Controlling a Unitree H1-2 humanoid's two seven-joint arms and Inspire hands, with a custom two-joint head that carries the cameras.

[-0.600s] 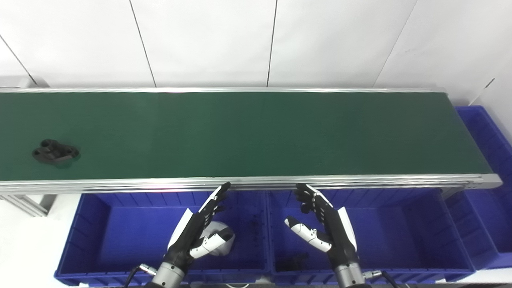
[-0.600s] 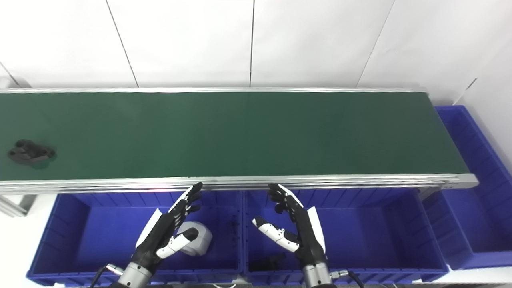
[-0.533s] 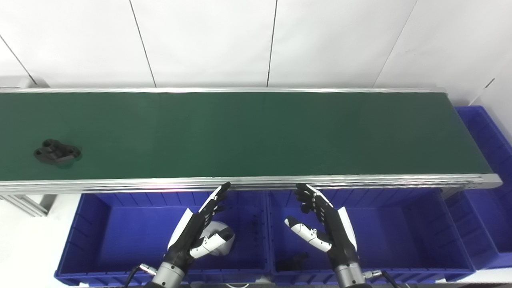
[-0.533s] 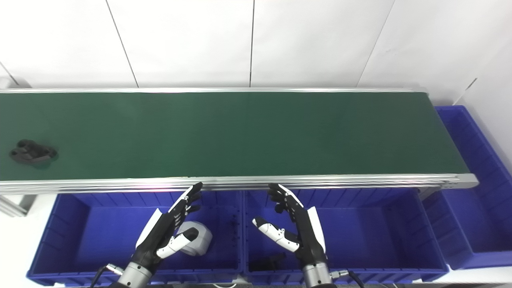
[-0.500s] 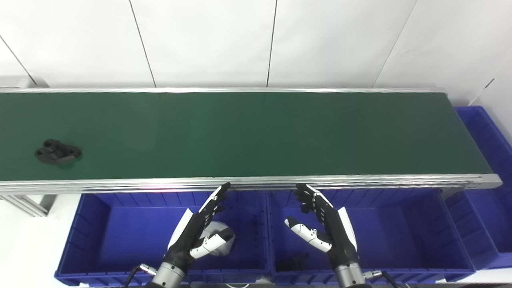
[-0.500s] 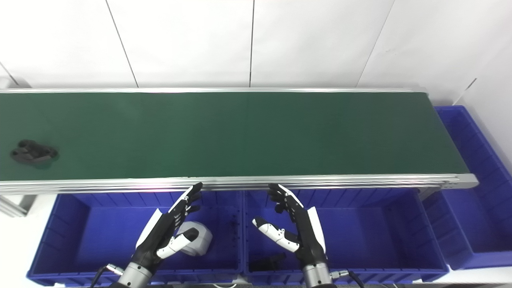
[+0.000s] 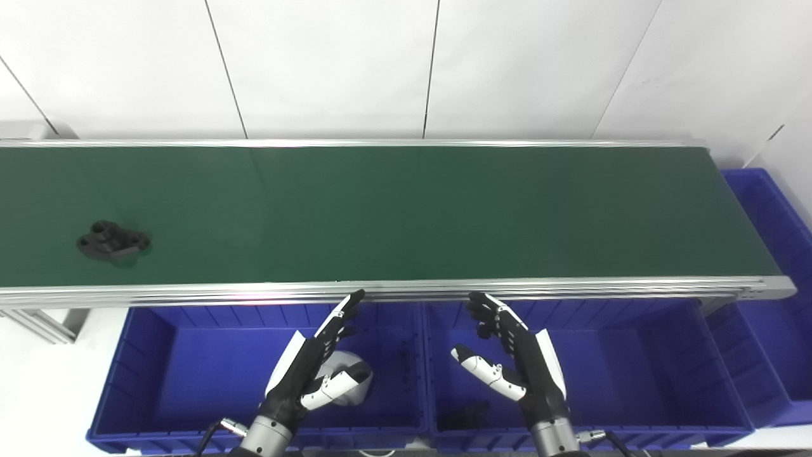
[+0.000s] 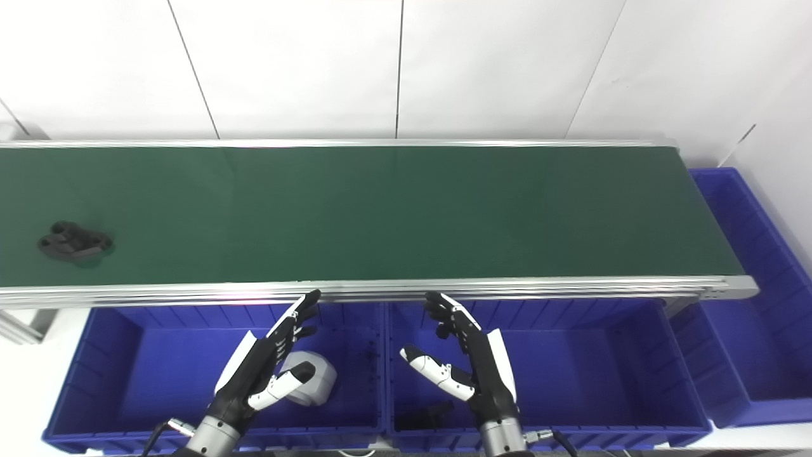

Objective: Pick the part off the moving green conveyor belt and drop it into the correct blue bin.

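1. White panelled wall (image 7: 330, 63) with thin dark seams fills the background; no readable writing or labels anywhere.
2. Long dark green conveyor belt (image 7: 412, 216) in a silver aluminium frame runs left to right across the scene; white floor shows at the left under the frame.
3. Blue plastic bin on the left (image 7: 158, 368) and blue plastic bin in the middle (image 7: 634, 374) sit side by side just below the belt's near rail; a third blue plastic bin (image 7: 774, 266) sits at the belt's right end.
4. Left hand (image 7: 311, 368), black with white shells, hovers over the left bin, palm turned inward, fingers straight and spread, tips up near the rail, thumb angled out; holds nothing.
5. Right hand (image 7: 517, 365), same build, hovers over the middle bin, palm facing the left hand, fingers slightly curled and apart, white thumb pointing left; holds nothing.
6. White-grey rounded part (image 8: 311, 381) lies in the left bin, partly behind the left hand.
7. Small black flat part with lobes and holes (image 7: 113, 242) lies on the belt far left, near the front edge, well apart from both hands.
8. Small dark part (image 8: 422, 419) lies in the middle bin's near-left corner; shape unclear.
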